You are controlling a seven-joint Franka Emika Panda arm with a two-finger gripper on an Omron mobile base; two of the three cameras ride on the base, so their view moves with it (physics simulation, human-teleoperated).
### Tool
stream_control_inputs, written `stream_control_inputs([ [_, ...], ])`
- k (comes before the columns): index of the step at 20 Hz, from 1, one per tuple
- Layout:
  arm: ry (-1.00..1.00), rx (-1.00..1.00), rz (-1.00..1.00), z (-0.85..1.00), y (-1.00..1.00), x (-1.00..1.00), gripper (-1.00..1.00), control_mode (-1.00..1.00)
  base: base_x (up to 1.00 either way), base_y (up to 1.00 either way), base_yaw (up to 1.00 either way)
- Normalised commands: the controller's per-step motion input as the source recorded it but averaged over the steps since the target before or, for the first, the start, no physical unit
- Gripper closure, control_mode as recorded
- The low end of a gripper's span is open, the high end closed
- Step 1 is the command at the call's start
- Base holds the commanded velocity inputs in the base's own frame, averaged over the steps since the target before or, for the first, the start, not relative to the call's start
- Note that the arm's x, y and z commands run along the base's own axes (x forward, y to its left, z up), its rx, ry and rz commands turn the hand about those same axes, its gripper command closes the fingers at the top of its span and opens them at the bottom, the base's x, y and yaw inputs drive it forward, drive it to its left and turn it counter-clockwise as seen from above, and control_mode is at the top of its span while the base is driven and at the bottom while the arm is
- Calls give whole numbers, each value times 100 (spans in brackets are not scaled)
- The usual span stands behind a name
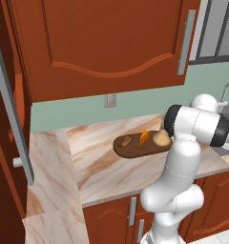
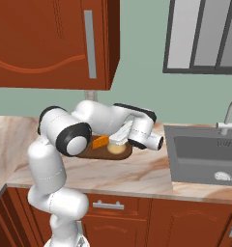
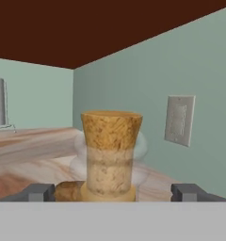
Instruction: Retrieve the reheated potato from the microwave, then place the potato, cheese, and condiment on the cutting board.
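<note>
The brown cutting board [image 1: 135, 150] lies flat on the marble counter [image 1: 102, 167], close to the green wall [image 1: 88, 112]. Three things sit on the board. The potato [image 1: 127, 140] is at its left end. The orange cheese [image 1: 143, 137] stands in the middle, just beside the potato. The condiment [image 1: 160, 138] is at the right end, near the cheese, and the white arm [image 1: 183, 157] hides part of it. From the other side, the arm bends low over the board, and the cheese [image 2: 100, 141] peeks out from behind the big dark joint. The condiment [image 2: 117, 148] sits right under the hand. The gripper [image 3: 113, 192] is spread wide, with one dark fingertip [image 3: 39, 192] on each side of the bottle, and neither tip touches it. Up close, the condiment [image 3: 110, 155] stands upright between the tips, with a darker cork-like top and a paler neck below. The potato [image 3: 70, 190] shows low down just beside the bottle's base. A white wall plate [image 3: 179, 120] hangs on the green wall behind. A steel sink [image 2: 205, 154] is set in the counter, well apart from the board.
</note>
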Motion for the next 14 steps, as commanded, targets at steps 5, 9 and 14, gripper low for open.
stream_control_inputs([
  [5, 4, 0, 0, 6, -1, -9, -100, -100, 0, 0, 0],
  [9, 4, 0, 0, 9, -2, -14, -100, -100, 0, 0, 0],
  [14, 3, 0, 0, 14, -4, -17, -100, -100, 0, 0, 0],
])
